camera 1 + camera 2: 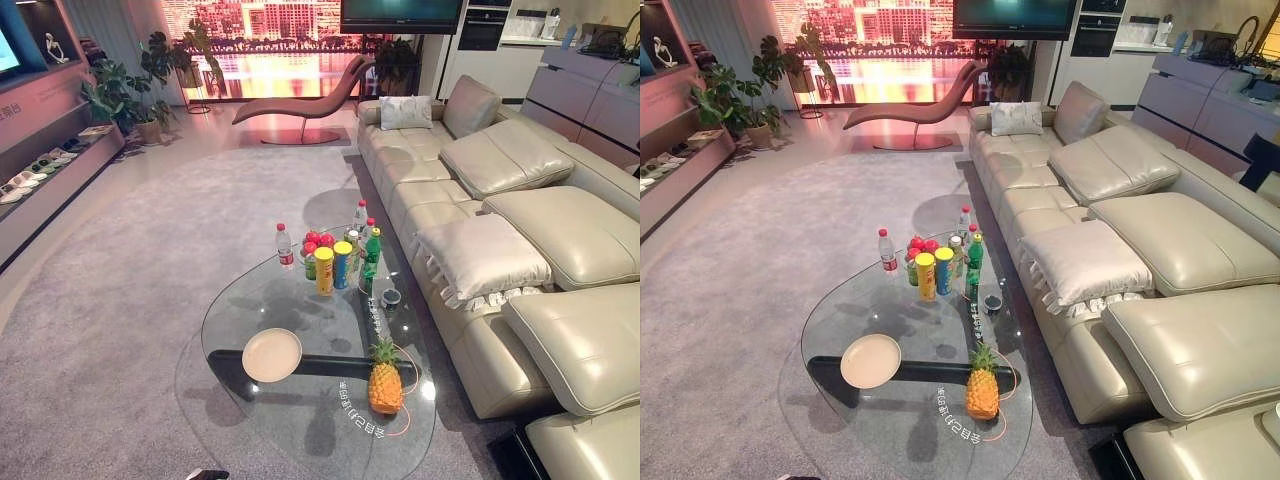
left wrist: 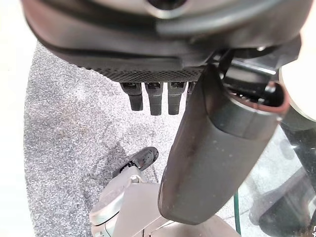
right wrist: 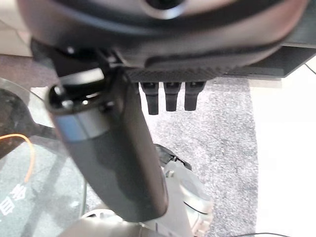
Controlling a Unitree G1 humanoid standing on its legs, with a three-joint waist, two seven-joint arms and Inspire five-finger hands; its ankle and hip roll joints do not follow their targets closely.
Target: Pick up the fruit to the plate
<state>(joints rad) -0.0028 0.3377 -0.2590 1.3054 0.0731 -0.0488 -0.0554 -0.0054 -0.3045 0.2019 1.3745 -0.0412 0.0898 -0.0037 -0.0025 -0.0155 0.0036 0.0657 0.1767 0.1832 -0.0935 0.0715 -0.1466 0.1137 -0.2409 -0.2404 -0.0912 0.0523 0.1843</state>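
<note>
Left eye view: oval glass coffee table [image 1: 240,300] on a grey carpet [image 1: 110,290], beside a cream leather sofa [image 1: 520,200].
Fruit: yellow pineapple with green crown [image 1: 386,380] lies on its side at the table's near end — well apart from the red apples [image 1: 318,240] at the far end.
Plate: round cream plate [image 1: 271,355] lies bare, to the pineapple's left.
Clutter: bottles and yellow tubes [image 1: 324,270] cluster around the apples.
Left hand [image 2: 207,163]: fingers straight, released, holding nothing.
Right hand [image 3: 113,163]: fingers straight, relaxed — holding nothing.

Lying pineapple [image 1: 386,380] near empty plate [image 1: 271,355]
</note>
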